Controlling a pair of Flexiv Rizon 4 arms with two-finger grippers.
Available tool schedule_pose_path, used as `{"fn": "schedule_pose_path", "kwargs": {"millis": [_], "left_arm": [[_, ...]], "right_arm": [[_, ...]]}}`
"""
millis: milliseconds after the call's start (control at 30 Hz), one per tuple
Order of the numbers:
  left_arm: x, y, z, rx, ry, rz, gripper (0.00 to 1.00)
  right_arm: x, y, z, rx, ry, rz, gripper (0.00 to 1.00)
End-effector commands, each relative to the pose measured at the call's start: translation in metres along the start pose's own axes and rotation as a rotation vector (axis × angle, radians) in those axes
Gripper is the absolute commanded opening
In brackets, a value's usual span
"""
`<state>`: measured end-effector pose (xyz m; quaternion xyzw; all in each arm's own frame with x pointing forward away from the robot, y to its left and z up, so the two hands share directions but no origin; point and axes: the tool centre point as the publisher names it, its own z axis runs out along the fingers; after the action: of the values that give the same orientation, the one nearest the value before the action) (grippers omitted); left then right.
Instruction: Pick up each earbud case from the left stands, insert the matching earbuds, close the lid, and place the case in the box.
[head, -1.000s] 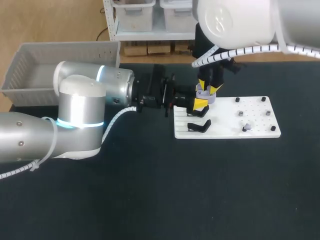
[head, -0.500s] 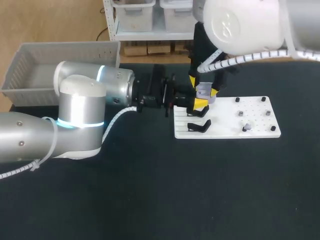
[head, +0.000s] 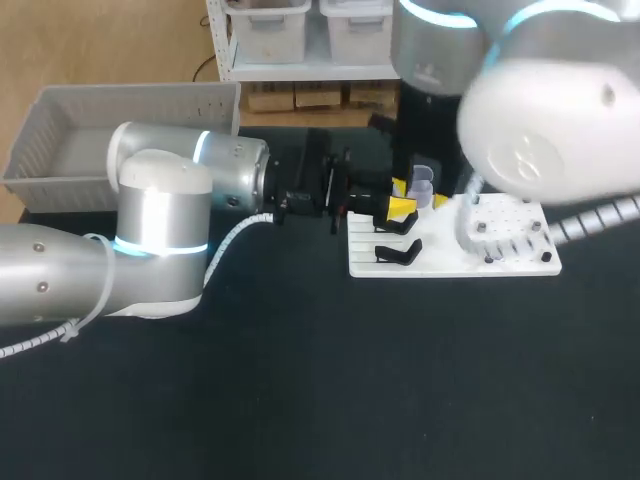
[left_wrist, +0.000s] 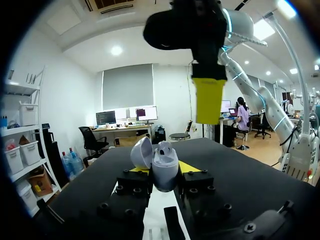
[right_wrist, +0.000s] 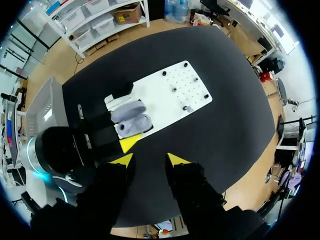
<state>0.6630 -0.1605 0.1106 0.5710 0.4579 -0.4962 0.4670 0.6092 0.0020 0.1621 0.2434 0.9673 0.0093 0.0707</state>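
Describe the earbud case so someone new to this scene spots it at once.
Find the white board on the black table. At its far left corner, my left gripper holds the earbud case between its yellow tips. It is the only pale lavender rounded shell there, with its lid flipped open, unlike the black stands beside it.

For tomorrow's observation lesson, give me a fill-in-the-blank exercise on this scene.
1. The left gripper is shut on the earbud case, whose lid is ____.
2. The right gripper, open above the table, holds ____.
3. The board under the stands is coloured ____.
Missing words: open; nothing; white.
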Motion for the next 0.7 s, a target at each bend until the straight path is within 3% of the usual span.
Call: {"fn": "schedule_pose_path", "kwargs": {"millis": [33, 400, 500, 700], "left_arm": [[0.000, -0.001, 0.000, -0.005, -0.001, 0.002, 0.00], [0.000, -0.001, 0.000, -0.005, -0.001, 0.002, 0.00], [0.000, -0.001, 0.000, -0.005, -0.001, 0.002, 0.00], [0.000, -0.001, 0.000, -0.005, -0.001, 0.002, 0.00]], "right_arm": [[0.010, -0.024, 0.001, -0.125, -0.075, 0.000, 0.41], [0.012, -0.051, 0.022, -0.073, -0.044, -0.030, 0.44], [0.008, -0.059, 0.031, -0.064, -0.038, -0.021, 0.55], [-0.002, -0.076, 0.049, -0.060, -0.031, 0.022, 0.51]]}}
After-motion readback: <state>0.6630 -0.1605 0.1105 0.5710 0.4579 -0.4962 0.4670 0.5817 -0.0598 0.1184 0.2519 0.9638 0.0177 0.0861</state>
